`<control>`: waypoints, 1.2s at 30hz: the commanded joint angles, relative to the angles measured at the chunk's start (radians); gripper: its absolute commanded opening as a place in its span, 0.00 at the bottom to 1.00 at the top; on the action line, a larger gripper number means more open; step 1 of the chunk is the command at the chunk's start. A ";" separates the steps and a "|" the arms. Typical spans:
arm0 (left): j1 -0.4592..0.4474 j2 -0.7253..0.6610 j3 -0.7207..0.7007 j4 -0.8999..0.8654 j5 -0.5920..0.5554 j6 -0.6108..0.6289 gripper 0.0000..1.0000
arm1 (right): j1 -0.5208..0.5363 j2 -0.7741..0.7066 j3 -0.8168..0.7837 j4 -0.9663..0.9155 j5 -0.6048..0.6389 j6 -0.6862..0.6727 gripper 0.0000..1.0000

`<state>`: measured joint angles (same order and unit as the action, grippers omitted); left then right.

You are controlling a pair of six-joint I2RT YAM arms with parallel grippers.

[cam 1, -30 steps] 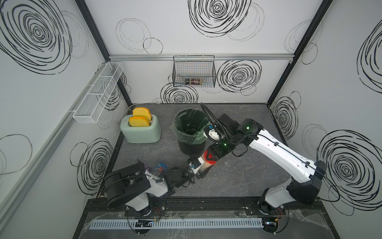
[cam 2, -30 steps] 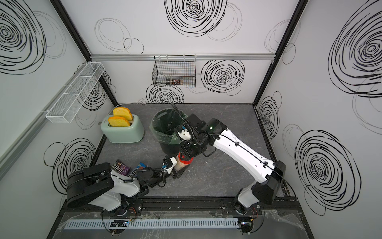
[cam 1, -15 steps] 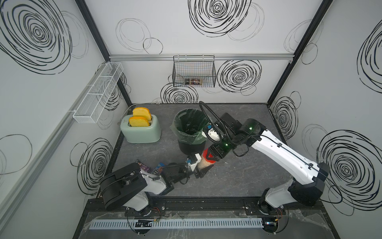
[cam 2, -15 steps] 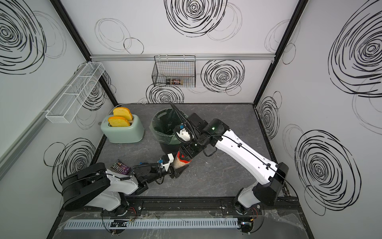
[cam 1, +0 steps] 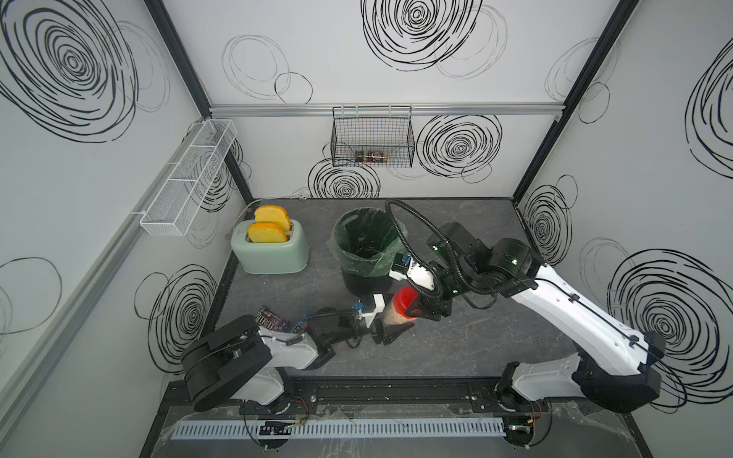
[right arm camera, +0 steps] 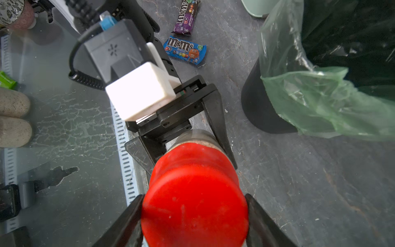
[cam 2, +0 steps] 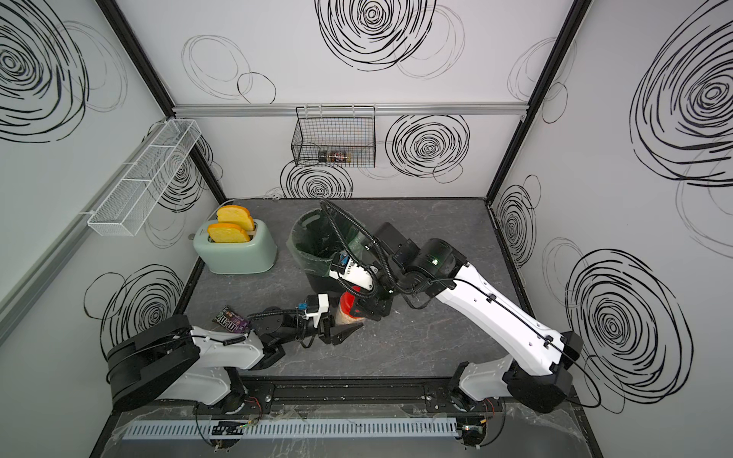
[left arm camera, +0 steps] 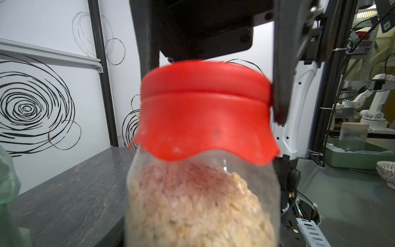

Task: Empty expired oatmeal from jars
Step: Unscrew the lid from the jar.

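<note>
A small clear plastic cylindrical jar point(cam 1: 390, 316) is observed near the front middle of the dark grey stone-patterned tabletop point(cam 1: 496, 337), just beside the black round bin point(cam 1: 363, 282) lined with a green plastic bag. The jar is filled to just below its neck with pale beige loose oatmeal point(left arm camera: 192, 205), and its round red screw lid point(right arm camera: 194, 192) is seated on top. The left gripper point(right arm camera: 190, 147) is clamped on the clear body below the lid, with one black finger pressed against each side. The right gripper point(right arm camera: 194, 216) is positioned above and is closed on the lid, its two fingers point(right arm camera: 128, 222) set against opposite edges of the red rim. The jar base is held clear of the tabletop. A blue candy packet point(right arm camera: 184, 50) and a purple candy packet point(right arm camera: 186, 17) are noted lying flat beside the left arm, apart from the jar.
</note>
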<state>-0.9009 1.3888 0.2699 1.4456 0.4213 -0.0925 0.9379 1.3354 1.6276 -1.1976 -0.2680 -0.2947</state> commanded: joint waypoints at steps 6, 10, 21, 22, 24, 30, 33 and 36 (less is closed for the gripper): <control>-0.022 -0.044 0.036 0.149 -0.008 0.057 0.44 | 0.006 -0.031 -0.018 -0.013 0.110 -0.004 0.98; -0.036 -0.042 0.035 0.126 -0.045 0.112 0.44 | 0.004 -0.037 0.025 -0.014 0.136 0.057 0.98; -0.064 0.030 0.010 0.209 -0.262 0.246 0.44 | 0.034 -0.013 0.126 -0.094 0.178 0.239 0.98; -0.068 0.040 0.011 0.221 -0.276 0.254 0.44 | 0.033 -0.006 0.131 -0.093 0.182 0.255 0.98; -0.076 0.056 0.014 0.236 -0.302 0.272 0.44 | 0.034 0.013 0.158 -0.098 0.197 0.297 0.98; -0.104 0.086 0.012 0.287 -0.407 0.320 0.43 | 0.035 0.093 0.267 -0.156 0.255 0.501 0.98; -0.114 0.108 0.014 0.324 -0.441 0.340 0.43 | 0.033 0.125 0.271 -0.156 0.244 0.612 0.98; -0.118 0.118 0.018 0.333 -0.447 0.342 0.43 | 0.011 0.138 0.268 -0.152 0.234 0.681 0.98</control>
<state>-1.0126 1.5040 0.2714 1.4910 0.0166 0.2131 0.9623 1.4605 1.8832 -1.3067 -0.0441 0.2539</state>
